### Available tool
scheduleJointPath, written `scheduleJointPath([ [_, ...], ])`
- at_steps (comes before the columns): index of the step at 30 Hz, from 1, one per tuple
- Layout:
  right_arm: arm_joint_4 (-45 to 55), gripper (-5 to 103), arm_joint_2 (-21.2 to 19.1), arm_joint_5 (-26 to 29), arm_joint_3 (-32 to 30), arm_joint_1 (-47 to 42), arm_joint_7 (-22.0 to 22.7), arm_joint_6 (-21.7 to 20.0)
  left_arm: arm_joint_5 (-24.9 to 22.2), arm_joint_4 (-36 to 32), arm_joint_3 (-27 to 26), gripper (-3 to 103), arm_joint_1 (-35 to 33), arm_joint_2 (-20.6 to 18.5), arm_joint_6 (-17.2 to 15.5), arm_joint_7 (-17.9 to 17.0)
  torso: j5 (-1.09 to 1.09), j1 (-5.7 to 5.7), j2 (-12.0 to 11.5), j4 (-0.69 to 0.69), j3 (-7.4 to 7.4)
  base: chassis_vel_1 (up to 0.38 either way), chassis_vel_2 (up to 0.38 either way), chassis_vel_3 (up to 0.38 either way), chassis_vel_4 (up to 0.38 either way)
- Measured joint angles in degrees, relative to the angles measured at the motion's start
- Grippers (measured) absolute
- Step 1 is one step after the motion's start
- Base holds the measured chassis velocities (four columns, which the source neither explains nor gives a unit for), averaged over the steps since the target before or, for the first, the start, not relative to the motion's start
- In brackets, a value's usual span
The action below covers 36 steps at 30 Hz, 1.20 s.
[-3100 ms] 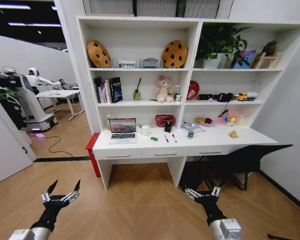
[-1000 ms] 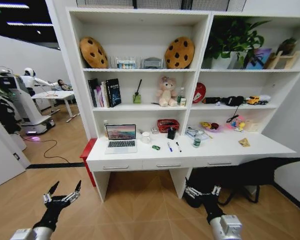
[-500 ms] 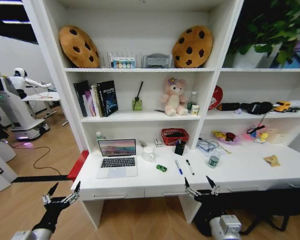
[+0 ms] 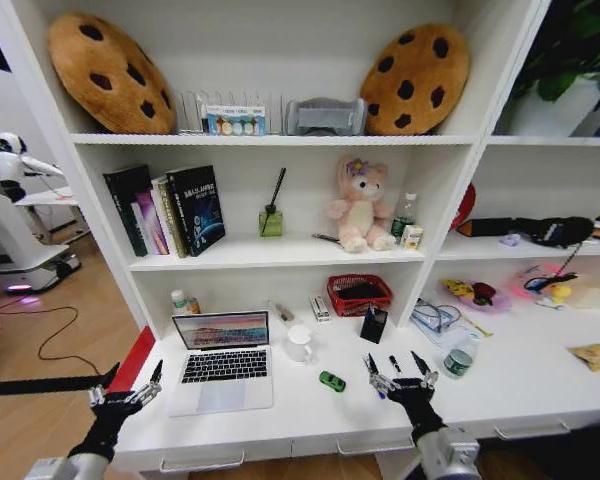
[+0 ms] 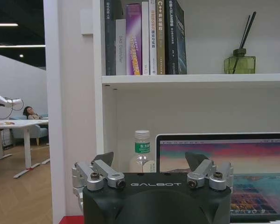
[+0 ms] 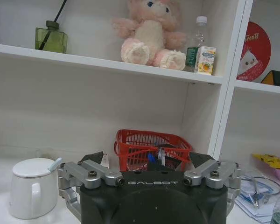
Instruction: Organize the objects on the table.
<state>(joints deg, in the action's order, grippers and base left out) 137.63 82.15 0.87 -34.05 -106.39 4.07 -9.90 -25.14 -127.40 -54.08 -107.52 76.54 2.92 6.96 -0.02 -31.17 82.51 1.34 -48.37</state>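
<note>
I am holding both arms low at the front edge of the table (image 4: 540, 385). My left gripper (image 4: 125, 390) is hanging off the table's left corner, fingers spread wide, gripping nothing. My right gripper (image 4: 400, 375) is hovering over the desk surface just right of centre, equally spread and empty.

Step in hand, as I judge it: approach finished, first pick not yet made. The next move is closing my left gripper's fingers and reaching forward with it to the laptop's screen.

Nearest my right gripper, the pens (image 4: 392, 362) are lying partly under its fingers; the tiny green item (image 4: 331, 381) is sitting just to its left. The silver laptop (image 4: 223, 358) is standing open near the left gripper. The green-labelled bottle (image 4: 459, 357) is to the right; the yellow snack packet (image 4: 590, 356) is near the far right edge.

Containers: the white lidded mug (image 4: 300, 343) is closed, contents hidden. Farther back, the red basket (image 4: 359, 295) is holding something dark; I cannot tell what.
</note>
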Motion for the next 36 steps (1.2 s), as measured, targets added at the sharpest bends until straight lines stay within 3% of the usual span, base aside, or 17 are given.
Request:
scheduleJointPath([
  [8, -0.2, 100, -0.6, 0.5, -0.2, 0.7, 0.8, -0.7, 0.0, 0.4, 1.3, 59, 2.6, -2.9, -3.1, -1.0, 0.02, 0.00, 0.0, 0.02, 0.00, 0.042, -0.032, -0.029, 0.039],
  [10, -0.9, 100, -1.2, 0.8, -0.3, 1.3, 2.0, -1.3, -0.1, 0.1, 2.2, 47, 4.2, -4.6, -6.6, -3.9, 0.01, -0.06, 0.0, -0.01, -0.02, 0.000, 0.000, 0.000, 0.000],
  [11, -0.9, 100, -1.2, 0.8, -0.3, 1.3, 2.0, -1.3, -0.1, 0.1, 2.2, 47, 4.2, -4.6, -6.6, -3.9, 0.01, -0.06, 0.0, -0.01, -0.02, 0.000, 0.000, 0.000, 0.000],
  [13, -1.8, 100, -2.0, 1.7, -0.5, 2.7, 3.4, -2.5, -0.2, -1.7, 3.5, 36, 7.8, -7.3, -11.6, -8.4, 0.01, -0.06, 0.0, 0.00, -0.02, 0.000, 0.000, 0.000, 0.000],
  [14, -2.6, 100, -2.5, 2.3, -0.7, 3.4, 3.8, -3.0, -1.0, -2.6, 4.5, 36, 9.9, -9.0, -14.0, -10.8, 0.02, -0.06, 0.0, -0.01, -0.03, 0.000, 0.000, 0.000, 0.000],
  [15, -2.6, 100, -2.5, 2.3, -0.7, 3.4, 3.8, -3.0, -1.0, -2.6, 4.5, 36, 9.9, -9.0, -14.0, -10.8, 0.02, -0.06, 0.0, -0.01, -0.03, 0.000, 0.000, 0.000, 0.000],
  [16, -3.7, 100, -3.1, 3.0, -1.1, 4.5, 4.2, -3.6, -3.5, -3.7, 6.2, 26, 13.8, -11.9, -17.4, -14.8, 0.03, -0.07, 0.0, 0.01, -0.03, 0.000, 0.000, 0.000, 0.000],
  [17, -4.6, 100, -3.6, 3.5, -1.3, 5.3, 4.4, -4.1, -6.4, -4.3, 7.7, 26, 17.5, -14.3, -20.4, -18.2, 0.02, -0.06, 0.0, 0.02, -0.02, 0.000, 0.000, 0.000, 0.000],
  [18, -4.6, 100, -3.6, 3.5, -1.3, 5.3, 4.4, -4.1, -6.4, -4.3, 7.7, 26, 17.5, -14.3, -20.4, -18.2, 0.02, -0.06, 0.0, 0.02, -0.02, 0.000, 0.000, 0.000, 0.000],
  [19, -5.5, 100, -4.1, 4.0, -1.5, 6.1, 4.5, -4.5, -9.8, -4.4, 9.8, 14, 21.6, -17.1, -24.0, -21.7, 0.02, -0.06, 0.0, 0.04, -0.02, 0.000, 0.000, 0.000, 0.000],
  [20, -6.1, 100, -4.5, 4.4, -1.5, 6.7, 4.6, -4.9, -12.1, -4.3, 11.6, 14, 24.7, -19.1, -26.3, -23.9, 0.02, -0.06, 0.0, 0.02, -0.03, 0.000, 0.000, 0.000, 0.000],
  [21, -6.1, 100, -4.5, 4.4, -1.5, 6.7, 4.6, -4.9, -12.1, -4.3, 11.6, 14, 24.7, -19.1, -26.3, -23.9, 0.02, -0.06, 0.0, 0.02, -0.03, 0.000, 0.000, 0.000, 0.000],
  [23, -7.4, 100, -5.3, 5.4, -1.2, 8.6, 4.6, -5.8, -17.0, -3.3, 16.2, 4, 31.4, -22.8, -32.0, -28.1, 0.02, -0.06, 0.0, 0.02, -0.03, 0.000, 0.000, 0.000, 0.000],
  [24, -7.4, 100, -5.3, 5.4, -1.2, 8.6, 4.6, -5.8, -17.0, -3.3, 16.2, 4, 31.4, -22.8, -32.0, -28.1, 0.02, -0.06, 0.0, 0.02, -0.03, 0.000, 0.000, 0.000, 0.000],
  [27, -8.5, 100, -5.8, 5.8, -0.9, 9.8, 4.6, -6.2, -25.4, -1.9, 23.4, 0, 39.3, -26.0, -39.8, -33.9, 0.02, -0.07, 0.0, 0.00, -0.03, 0.000, 0.000, 0.000, 0.000],
  [32, -8.6, 100, -5.7, 5.9, -1.6, 9.4, 4.6, -6.0, -31.8, 0.0, 31.5, 0, 46.5, -26.3, -43.7, -38.7, 0.02, -0.06, 0.0, 0.00, -0.02, 0.000, 0.000, 0.000, 0.000],
  [36, -8.6, 100, -5.6, 5.9, -1.7, 9.3, 4.6, -5.8, -32.1, 2.8, 36.3, 0, 50.9, -24.7, -44.4, -39.7, 0.02, -0.05, 0.0, 0.01, -0.02, 0.000, 0.000, 0.000, 0.000],
])
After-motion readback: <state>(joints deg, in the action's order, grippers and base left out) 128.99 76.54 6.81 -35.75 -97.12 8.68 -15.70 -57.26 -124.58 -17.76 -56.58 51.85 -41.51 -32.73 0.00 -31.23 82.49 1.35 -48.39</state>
